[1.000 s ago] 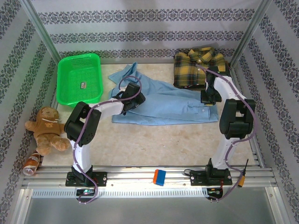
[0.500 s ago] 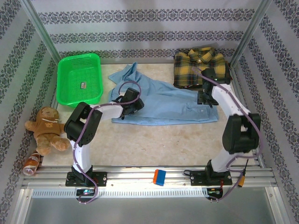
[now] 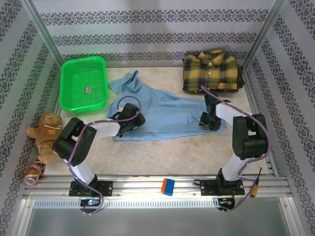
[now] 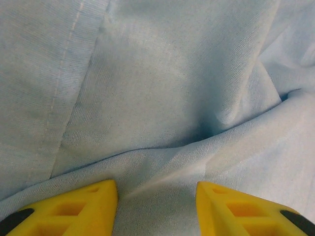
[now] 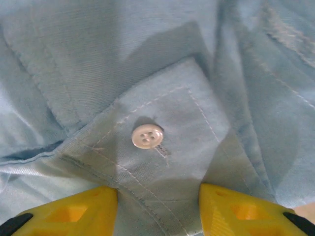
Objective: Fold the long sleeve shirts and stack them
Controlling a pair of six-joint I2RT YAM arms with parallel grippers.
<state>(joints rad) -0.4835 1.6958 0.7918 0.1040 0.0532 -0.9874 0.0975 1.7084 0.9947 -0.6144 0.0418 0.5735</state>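
Tabletop [image 3: 162, 152] bears the blue shirt [image 3: 172, 105]; right gripper [image 5: 157, 196] stands parted over its cuff [image 5: 179, 123]; left gripper [image 4: 156, 194]: hold unclear.

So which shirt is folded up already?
The yellow plaid shirt, a neat bundle in the far right corner. The light blue shirt lies spread out.

light blue shirt [image 3: 167, 110]: fine woven cloth, matt, smooth, stitched seams noted | button [image 5: 146, 136]: glossy, pearly finish | plaid shirt [image 3: 210, 71]: thicker matt cloth | basket [image 3: 78, 73]: glossy green plastic mesh | table [image 3: 162, 152]: matt, mottled, stone-like top
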